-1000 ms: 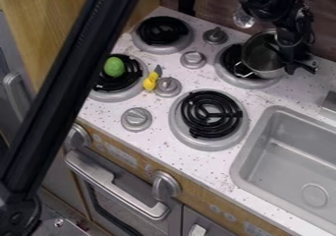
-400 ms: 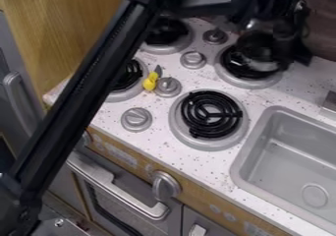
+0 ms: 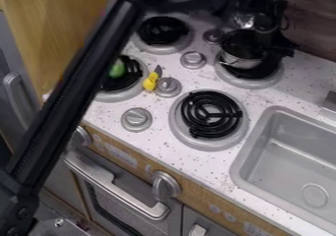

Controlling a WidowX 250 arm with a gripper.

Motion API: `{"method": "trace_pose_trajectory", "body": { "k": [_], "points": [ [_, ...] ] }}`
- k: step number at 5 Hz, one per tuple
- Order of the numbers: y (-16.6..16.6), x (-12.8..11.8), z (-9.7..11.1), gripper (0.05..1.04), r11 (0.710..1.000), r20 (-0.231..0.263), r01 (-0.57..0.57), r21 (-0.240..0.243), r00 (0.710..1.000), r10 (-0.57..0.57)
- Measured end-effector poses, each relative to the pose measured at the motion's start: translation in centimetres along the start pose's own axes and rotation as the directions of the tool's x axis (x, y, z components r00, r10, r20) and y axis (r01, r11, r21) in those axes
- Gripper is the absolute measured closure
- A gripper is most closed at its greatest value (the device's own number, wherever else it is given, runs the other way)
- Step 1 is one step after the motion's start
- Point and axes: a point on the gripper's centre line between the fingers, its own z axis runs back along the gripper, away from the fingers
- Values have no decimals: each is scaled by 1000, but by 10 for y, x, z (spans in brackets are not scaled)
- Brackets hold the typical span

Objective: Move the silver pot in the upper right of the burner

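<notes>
At the upper right, my gripper hangs over the right side of the silver pot, overlapping its rim and hiding part of it. Whether the fingers hold the pot cannot be made out. The pot stands upright over the upper left part of the back right burner, whose black coil shows below and to the right of it.
The arm crosses the left side and top. A green object lies on the left burner, and a yellow-handled knife beside a knob. Other burners are at the back left and front centre; the sink is at the right.
The pot has shifted left and slightly up on its burner, and my gripper has moved left along with it. The arm's long link has swung over the left burner and partly back.
</notes>
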Motion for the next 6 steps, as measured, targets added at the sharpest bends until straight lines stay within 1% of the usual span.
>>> {"method": "trace_pose_trajectory", "body": {
  "k": [1, 2, 3, 4, 5, 6],
  "points": [
    [6, -15, 17, 98, 996, 41, -4, -92, 999, 7],
    [12, -22, 67, 89, 987, 144, -6, -159, 989, 29],
    [23, -43, 120, 89, 980, 207, 1, -201, 977, 41],
    [59, -79, 126, 89, 993, 17, -98, -70, 995, 100],
    [78, -100, 125, 89, 998, -96, -51, 38, 994, 54],
    [86, -110, 122, 89, 997, -107, -4, 80, 994, 12]
  ]
}}
